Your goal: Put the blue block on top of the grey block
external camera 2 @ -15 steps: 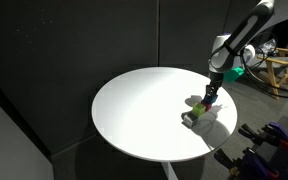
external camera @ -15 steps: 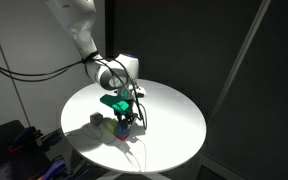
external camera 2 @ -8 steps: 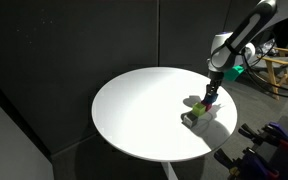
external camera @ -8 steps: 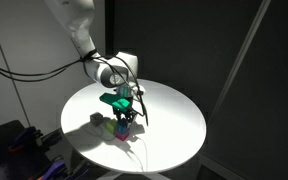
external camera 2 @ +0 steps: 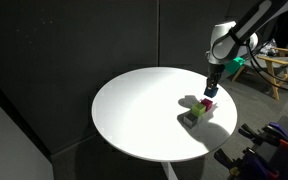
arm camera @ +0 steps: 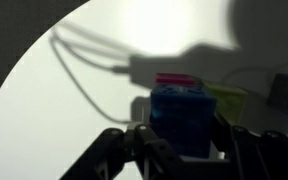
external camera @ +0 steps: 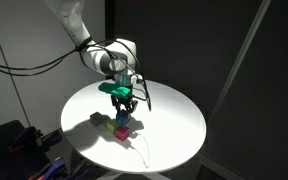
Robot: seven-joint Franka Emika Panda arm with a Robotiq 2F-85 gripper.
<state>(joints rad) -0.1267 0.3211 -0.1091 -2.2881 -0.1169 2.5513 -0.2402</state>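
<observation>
Exterior view, arm at picture left: we stand off at mid distance and look down aslant on the whole round table point(external camera: 174, 120).
Exterior view, arm at picture right: much the same distance, from another side — the table point(external camera 2: 134, 110) lies against a dark backdrop point(external camera 2: 74, 50).
Wrist view: we look from very close, past the gripper point(arm camera: 184, 152), onto the blue block point(arm camera: 181, 118); the table edge curves at picture left.
Shared: both exterior views hold the full tabletop and the gripper point(external camera: 123, 108) point(external camera 2: 210, 92); the wrist view holds only a patch.

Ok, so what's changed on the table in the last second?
The gripper has lifted straight up from the cluster of blocks. The blue block sits between its fingers in the wrist view; it is gripped. The magenta block and yellow-green block have stayed put.
</observation>
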